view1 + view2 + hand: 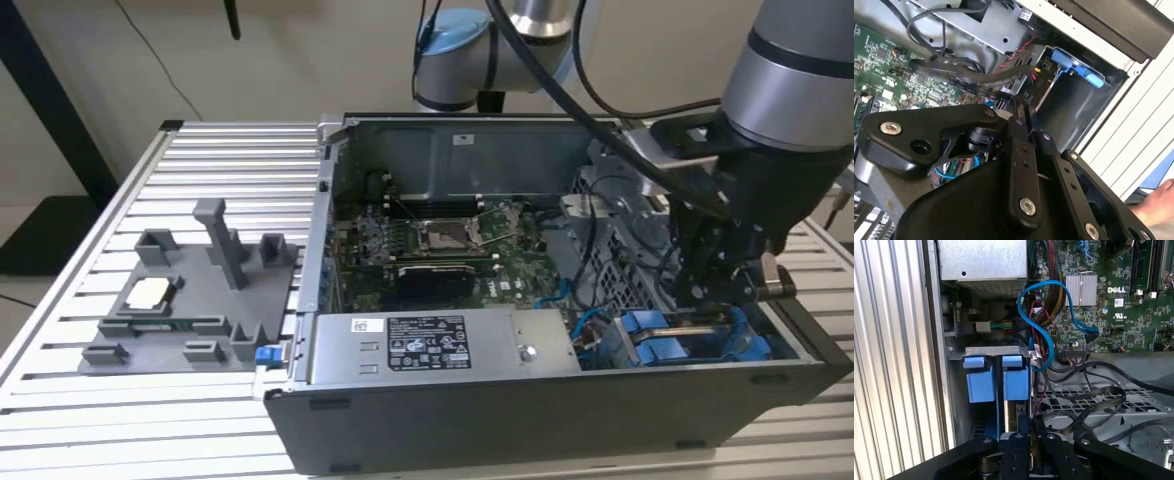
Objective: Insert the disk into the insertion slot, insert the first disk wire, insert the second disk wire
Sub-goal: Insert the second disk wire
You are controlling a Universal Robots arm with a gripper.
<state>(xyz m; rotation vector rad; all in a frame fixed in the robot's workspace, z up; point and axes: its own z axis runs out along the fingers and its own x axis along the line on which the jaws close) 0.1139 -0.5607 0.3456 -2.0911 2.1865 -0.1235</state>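
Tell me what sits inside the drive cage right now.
Inside the insertion slot stand two blue carrier frames side by side. The tool reaches down at them. The drive bodies below are hidden by the tool.

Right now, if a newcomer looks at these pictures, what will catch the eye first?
First the open computer case on the slatted table, with the arm's gripper reaching down inside at the exterior view's right. Under it stand bright blue plastic parts of the slot, beside a looping blue cable.

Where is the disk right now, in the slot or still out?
In. The disk's blue carrier stands edge-up in the insertion slot, under the gripper. How deep it sits: cannot tell.
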